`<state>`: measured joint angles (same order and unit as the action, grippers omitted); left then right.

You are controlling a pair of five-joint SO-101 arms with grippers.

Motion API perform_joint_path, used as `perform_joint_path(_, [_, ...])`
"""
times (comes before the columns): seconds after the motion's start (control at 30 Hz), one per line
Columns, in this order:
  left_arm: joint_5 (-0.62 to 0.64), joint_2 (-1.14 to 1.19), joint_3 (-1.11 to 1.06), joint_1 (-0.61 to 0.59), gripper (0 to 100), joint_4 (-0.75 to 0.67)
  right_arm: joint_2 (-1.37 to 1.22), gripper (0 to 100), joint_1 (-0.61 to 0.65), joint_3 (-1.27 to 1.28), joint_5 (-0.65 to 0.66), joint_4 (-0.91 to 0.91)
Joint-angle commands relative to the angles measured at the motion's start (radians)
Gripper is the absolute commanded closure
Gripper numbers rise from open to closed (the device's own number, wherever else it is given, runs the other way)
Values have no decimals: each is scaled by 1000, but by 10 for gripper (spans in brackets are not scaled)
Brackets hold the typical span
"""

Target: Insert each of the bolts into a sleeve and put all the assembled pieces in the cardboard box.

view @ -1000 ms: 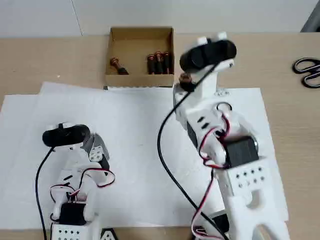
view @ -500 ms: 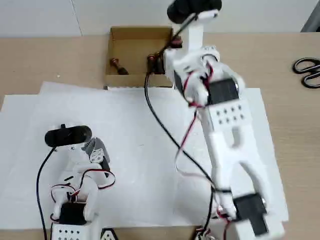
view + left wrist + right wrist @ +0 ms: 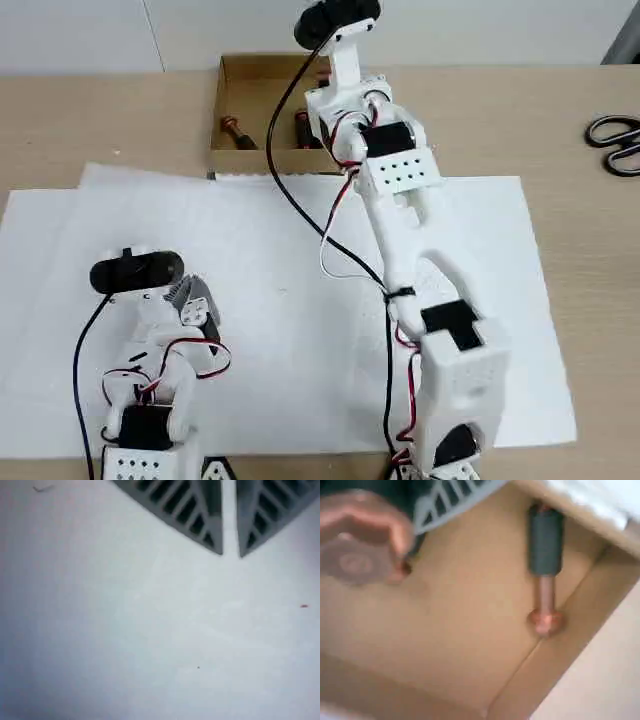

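The right arm stretches from the near edge of the light wooden table across the white paper sheet to the open brown cardboard box at the far side, with its wrist over the box's right half. In the right wrist view the right gripper sits inside the box, just above its floor, clamped on a copper-coloured bolt in a black sleeve. The round bolt head is close to the lens and blurred, and a grey ribbed finger lies against the dark sleeve. A second assembled piece lies flat on the box floor in a corner, its copper head next to the wall and apart from the held one. From above, a lone bolt-and-sleeve piece lies in the left half of the box. A small cluster of pieces lies beside the wrist, partly hidden, so their number cannot be told. The left arm is folded at the near left on the paper. The left gripper points down at bare paper, its fingers drawn together to a thin slit and holding nothing. Black-handled scissors lie at the table's right edge, well apart from the box.
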<state>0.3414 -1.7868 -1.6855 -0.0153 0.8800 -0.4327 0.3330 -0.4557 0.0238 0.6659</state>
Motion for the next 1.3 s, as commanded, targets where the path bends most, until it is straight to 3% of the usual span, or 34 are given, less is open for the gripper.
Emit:
perform_joint_path(0.0, [3, -14, 4, 5, 994, 6, -59, 996, 7, -129, 11, -88])
perform_joint_path(0.17, [3, -14, 4, 5, 994, 6, -206, 995, 12, -239, 12, -197])
perform_joint_path(0.4, [3, -14, 4, 5, 994, 6, -349, 995, 54, -384, 17, -197])
perform_joint_path(0.53, [3, -14, 4, 5, 994, 6, -410, 983, 71, -387, 91, -197])
perform_joint_path(0.73, [3, -14, 4, 5, 994, 6, -432, 766, 84, -390, 104, -142])
perform_joint_path(0.8, [3, -14, 4, 5, 994, 6, -432, 738, 84, -390, 103, -119])
perform_joint_path(0.97, [3, -14, 4, 5, 994, 6, -430, 768, 79, -436, 104, -110])
perform_joint_path(1.27, [3, -14, 4, 5, 994, 6, -432, 851, 73, -592, 101, 64])
